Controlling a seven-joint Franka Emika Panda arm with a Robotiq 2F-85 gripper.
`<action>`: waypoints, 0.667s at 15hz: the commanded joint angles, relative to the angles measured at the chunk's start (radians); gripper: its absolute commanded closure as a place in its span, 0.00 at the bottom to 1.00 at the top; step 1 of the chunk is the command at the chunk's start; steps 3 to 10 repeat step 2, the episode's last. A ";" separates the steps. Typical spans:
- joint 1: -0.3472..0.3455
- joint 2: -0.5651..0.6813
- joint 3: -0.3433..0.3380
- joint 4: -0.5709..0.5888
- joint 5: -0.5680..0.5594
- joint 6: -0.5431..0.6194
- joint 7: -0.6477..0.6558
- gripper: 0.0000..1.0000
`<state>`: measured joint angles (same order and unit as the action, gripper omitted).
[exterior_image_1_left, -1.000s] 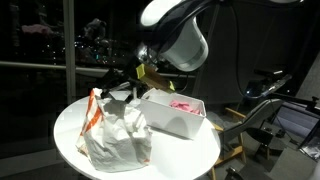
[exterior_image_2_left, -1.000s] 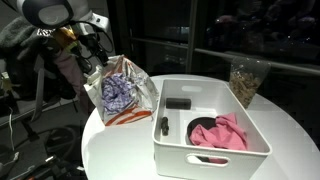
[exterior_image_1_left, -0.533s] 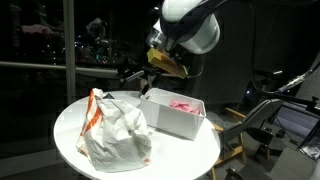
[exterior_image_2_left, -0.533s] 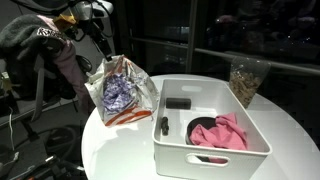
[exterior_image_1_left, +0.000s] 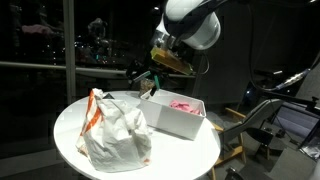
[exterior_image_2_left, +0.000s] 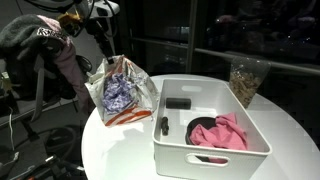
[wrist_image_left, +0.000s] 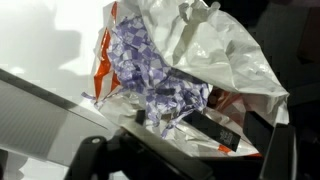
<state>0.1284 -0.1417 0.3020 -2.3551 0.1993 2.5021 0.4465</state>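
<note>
We see the black Robotiq gripper (exterior_image_1_left: 143, 80) hanging in the air beside the white rectangular plastic bin (exterior_image_1_left: 175, 120), well above its rim and outside its walls. It hangs on the side of the bin where the crumpled white plastic bag with orange print (exterior_image_1_left: 112, 130) stands. In both exterior views the gripper (exterior_image_2_left: 102, 45) is over the bag (exterior_image_2_left: 122, 92) and apart from it.

The wrist view looks straight down into the bag (wrist_image_left: 200, 50). There the gripper (wrist_image_left: 185, 160) shows as two dark fingers (wrist_image_left: 92, 150) at the lower corners. The jaws are spread wide with nothing between them.

The bag sits just beside the bin (exterior_image_2_left: 205, 155), near one of its corners, and its crumpled side seems to brush the bin's wall. Its mouth gapes upward. Inside we make out a purple-and-white patterned wrapping (wrist_image_left: 150, 70), which also shows through the opening in an exterior view (exterior_image_2_left: 118, 92).

Inside the bin lies a bunched pink cloth (exterior_image_2_left: 222, 132) against one end wall, seen in both exterior views (exterior_image_1_left: 183, 103). A small flat black box (exterior_image_2_left: 178, 102) lies at the other end of the bin. A slim black pen-like object (exterior_image_2_left: 163, 125) lies along the bin's wall on the bag's side. A clear plastic bag with brownish contents (exterior_image_2_left: 243, 80) stands behind the bin, on the side away from the white bag. The bin stands on a round white table (exterior_image_1_left: 70, 120), whose top also carries both bags.
</note>
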 joint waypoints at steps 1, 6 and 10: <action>0.023 0.000 -0.024 0.002 -0.007 -0.007 0.009 0.00; 0.023 0.000 -0.025 0.002 -0.009 -0.010 0.013 0.00; 0.023 0.000 -0.025 0.002 -0.009 -0.010 0.013 0.00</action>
